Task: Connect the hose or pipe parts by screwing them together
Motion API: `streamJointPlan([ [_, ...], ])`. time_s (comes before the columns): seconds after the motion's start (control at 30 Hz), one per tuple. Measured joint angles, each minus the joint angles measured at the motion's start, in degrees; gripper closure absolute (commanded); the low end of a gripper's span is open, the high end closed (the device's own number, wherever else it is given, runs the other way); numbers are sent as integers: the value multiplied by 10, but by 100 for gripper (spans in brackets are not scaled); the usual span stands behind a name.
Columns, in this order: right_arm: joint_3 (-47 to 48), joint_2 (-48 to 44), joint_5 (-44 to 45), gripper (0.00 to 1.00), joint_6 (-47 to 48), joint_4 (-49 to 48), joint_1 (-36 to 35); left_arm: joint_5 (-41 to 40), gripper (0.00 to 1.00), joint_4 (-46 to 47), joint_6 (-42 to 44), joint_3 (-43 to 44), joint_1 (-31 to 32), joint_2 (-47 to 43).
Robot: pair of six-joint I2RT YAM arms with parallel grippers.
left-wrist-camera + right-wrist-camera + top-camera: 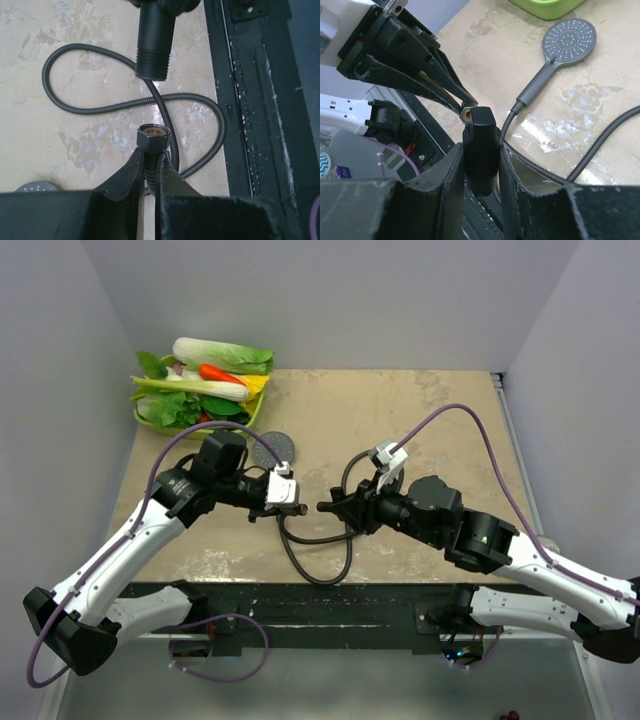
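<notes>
My left gripper (150,154) is shut on the thin dark hose (100,107) just behind its end nut (153,137), whose brass-lined mouth faces away from me. My right gripper (481,149) is shut on a short black pipe fitting (481,155). In the left wrist view the fitting's threaded end (152,62) points at the nut across a small gap. From above, the left gripper (272,509) and the right gripper (335,507) face each other at mid-table. The grey shower head (568,40) lies face up on the table, and the hose runs from its handle.
A green basket (158,421) of toy vegetables stands at the back left corner. The hose loops (315,565) on the tabletop toward the near edge, beside a black frame rail (255,100). Purple cables (480,430) arc over both arms.
</notes>
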State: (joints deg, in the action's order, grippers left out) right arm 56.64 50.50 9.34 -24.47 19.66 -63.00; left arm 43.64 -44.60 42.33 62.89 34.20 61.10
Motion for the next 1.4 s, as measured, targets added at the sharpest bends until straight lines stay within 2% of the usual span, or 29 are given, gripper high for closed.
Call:
streamJointPlan([
  [0.43,0,21,-16,100,40,-9,-9,42,100,37,-73,0,0,-6],
  [1.4,2,47,-30,100,39,-27,-23,22,100,5,-72,0,23,0],
])
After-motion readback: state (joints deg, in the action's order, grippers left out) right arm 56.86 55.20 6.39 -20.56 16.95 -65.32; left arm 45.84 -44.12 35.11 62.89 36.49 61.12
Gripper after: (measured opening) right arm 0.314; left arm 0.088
